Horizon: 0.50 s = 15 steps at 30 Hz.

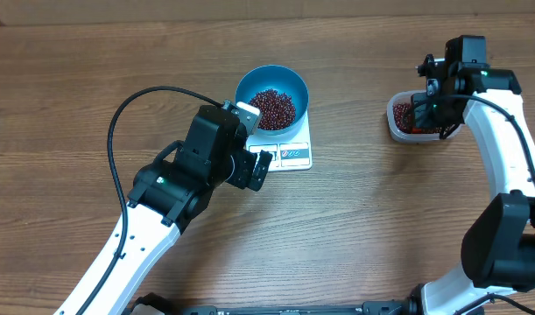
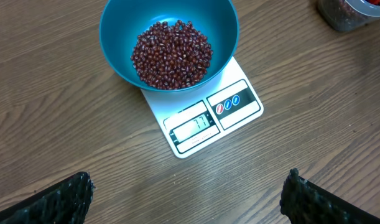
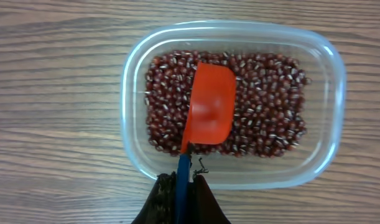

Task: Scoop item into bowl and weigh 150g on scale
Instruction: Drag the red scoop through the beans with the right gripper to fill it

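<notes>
From overhead, the blue bowl (image 1: 271, 76) is sitting on the scale (image 1: 295, 155) around the middle of the table (image 1: 74, 105), toward its far edge. It is carrying a pile of beans (image 1: 274, 107). The left gripper (image 1: 260, 169) is hovering just beside the scale's near-left corner. The right gripper (image 1: 427, 107) is hanging over the clear tub (image 1: 395, 122) toward the table's right edge.

In the left wrist view, the left gripper's fingers (image 2: 59, 199) are standing wide apart and holding nothing, with the scale and bowl lying beyond them. The beans are covering the bowl's bottom without filling it. The display (image 2: 193, 126) is showing a figure, but it is too small to read with confidence.

In the right wrist view, the right gripper is clamping the blue handle (image 3: 182, 177) of an orange scoop (image 3: 209, 106). The scoop's head is lying on the beans in the tub and looks bare of them.

Judging by this, some scooping is done and the weighing is under way. The low pile, and the scoop being back in the tub, suggest another load is being fetched. Whether the target is close I cannot tell.
</notes>
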Each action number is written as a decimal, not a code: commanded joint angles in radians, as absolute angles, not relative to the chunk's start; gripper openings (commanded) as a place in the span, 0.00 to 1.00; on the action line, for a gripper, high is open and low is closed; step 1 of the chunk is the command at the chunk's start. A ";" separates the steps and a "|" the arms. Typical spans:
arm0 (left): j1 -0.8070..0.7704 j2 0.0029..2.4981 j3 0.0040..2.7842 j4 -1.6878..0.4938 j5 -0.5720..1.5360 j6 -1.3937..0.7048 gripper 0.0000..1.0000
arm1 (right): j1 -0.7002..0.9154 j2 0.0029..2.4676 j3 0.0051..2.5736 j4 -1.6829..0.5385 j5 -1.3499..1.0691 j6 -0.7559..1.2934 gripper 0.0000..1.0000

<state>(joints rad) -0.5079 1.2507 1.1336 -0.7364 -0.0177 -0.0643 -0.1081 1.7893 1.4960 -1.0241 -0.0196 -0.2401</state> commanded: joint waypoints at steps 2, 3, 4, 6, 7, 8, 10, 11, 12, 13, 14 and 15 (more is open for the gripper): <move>-0.504 1.255 1.126 -0.736 -0.003 -0.060 1.00 | -0.150 1.792 1.492 -1.022 -0.142 -0.241 0.04; -0.504 1.255 1.126 -0.736 -0.003 -0.060 1.00 | -0.161 1.792 1.492 -1.023 -0.158 -0.241 0.04; -0.504 1.255 1.126 -0.736 -0.003 -0.060 1.00 | -0.173 1.792 1.492 -1.023 -0.173 -0.241 0.04; -0.504 1.255 1.126 -0.736 -0.003 -0.060 1.00 | -0.194 1.792 1.492 -1.023 -0.196 -0.241 0.04; -0.504 1.255 1.126 -0.736 -0.003 -0.060 1.00 | -0.204 1.793 1.492 -1.023 -0.205 -0.241 0.04; -0.504 1.255 1.126 -0.736 -0.003 -0.060 1.00 | -0.216 1.794 1.492 -1.023 -0.216 -0.241 0.04; -0.504 1.255 1.126 -0.736 -0.003 -0.060 1.00 | -0.230 1.797 1.491 -1.023 -0.228 -0.241 0.04; -0.504 1.255 1.126 -0.736 -0.003 -0.060 1.00 | -0.236 1.801 1.491 -1.023 -0.231 -0.241 0.04; -0.504 1.255 1.126 -0.736 -0.003 -0.060 1.00 | -0.239 1.805 1.491 -1.024 -0.232 -0.241 0.04; -0.504 1.255 1.126 -0.736 -0.003 -0.060 1.00 | -0.240 1.810 1.491 -1.024 -0.232 -0.241 0.04; -0.504 1.255 1.126 -0.736 -0.003 -0.060 1.00 | -0.240 1.816 1.491 -1.023 -0.235 -0.241 0.04; -0.504 1.255 1.126 -0.736 -0.003 -0.060 1.00 | -0.240 1.823 1.491 -1.023 -0.236 -0.241 0.04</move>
